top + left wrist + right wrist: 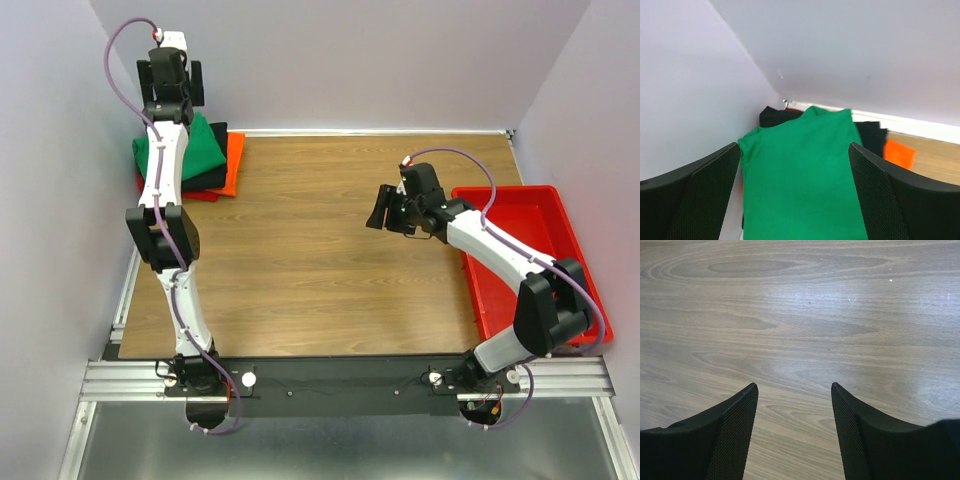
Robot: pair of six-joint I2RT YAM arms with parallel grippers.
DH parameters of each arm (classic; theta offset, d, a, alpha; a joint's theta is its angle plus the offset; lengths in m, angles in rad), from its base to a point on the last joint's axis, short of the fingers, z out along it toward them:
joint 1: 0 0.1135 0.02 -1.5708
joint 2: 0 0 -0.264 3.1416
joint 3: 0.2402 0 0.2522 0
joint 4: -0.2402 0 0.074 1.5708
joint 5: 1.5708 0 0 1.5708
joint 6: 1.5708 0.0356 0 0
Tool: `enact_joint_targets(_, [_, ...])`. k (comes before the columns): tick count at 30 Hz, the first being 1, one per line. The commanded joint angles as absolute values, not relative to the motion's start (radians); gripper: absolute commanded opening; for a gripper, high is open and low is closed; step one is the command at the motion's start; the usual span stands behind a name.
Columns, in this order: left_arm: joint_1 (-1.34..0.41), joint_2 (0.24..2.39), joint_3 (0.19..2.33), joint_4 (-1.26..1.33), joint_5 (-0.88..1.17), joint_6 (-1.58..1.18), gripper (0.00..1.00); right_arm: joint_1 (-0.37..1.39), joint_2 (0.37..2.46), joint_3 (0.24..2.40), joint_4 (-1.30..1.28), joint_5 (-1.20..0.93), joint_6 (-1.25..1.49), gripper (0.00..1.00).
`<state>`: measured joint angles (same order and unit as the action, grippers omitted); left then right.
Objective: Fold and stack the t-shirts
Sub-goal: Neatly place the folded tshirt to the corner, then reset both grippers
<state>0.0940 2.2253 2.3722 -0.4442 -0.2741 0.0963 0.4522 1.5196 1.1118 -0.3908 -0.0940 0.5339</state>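
Gaping, left tool (794,147) and right tool (794,386) hold nothing; green shirt (205,150) half-hides black shirt (871,137).

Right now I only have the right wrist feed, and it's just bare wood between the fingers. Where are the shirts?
Observer: They're piled in the table's far left corner. The green t-shirt is on top, the black t-shirt is under it, and the orange-red t-shirt pokes out on the right.
Operator: Left arm?
Observer: The left end effector hangs above that pile, open, with nothing between its fingers.
Operator: Anything close to my arm?
Observer: A red tray sits at the table's right edge. Your forearm crosses its left rim, and the right end effector is open over bare wood mid-table.
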Motion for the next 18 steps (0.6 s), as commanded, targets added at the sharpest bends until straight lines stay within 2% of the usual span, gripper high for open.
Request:
enact_joint_targets(1, [0.086,2.054,2.298,-0.374,-0.201,-0.024,0.96,0.459,1.503,1.147,-0.405,-0.051,0.526,0.68])
enact_joint_targets(6, [0.037,1.912,2.145,-0.365,-0.134,-0.132,0.96,0.460,1.470,1.154,-0.403,-0.017,0.520,0.68])
enact_joint_targets(9, [-0.047,1.783,1.969,-0.324,-0.091,-0.196,0.96,0.459,1.430,1.155,-0.402,0.027,0.511,0.68])
enact_joint_targets(14, [-0.221,1.469,1.518,-0.192,-0.126,-0.256,0.96,0.460,1.361,1.151,-0.403,0.057,0.506,0.68])
enact_joint_targets(18, [-0.363,1.284,1.278,-0.124,-0.115,-0.291,0.96,0.460,1.290,1.132,-0.402,0.100,0.502,0.69])
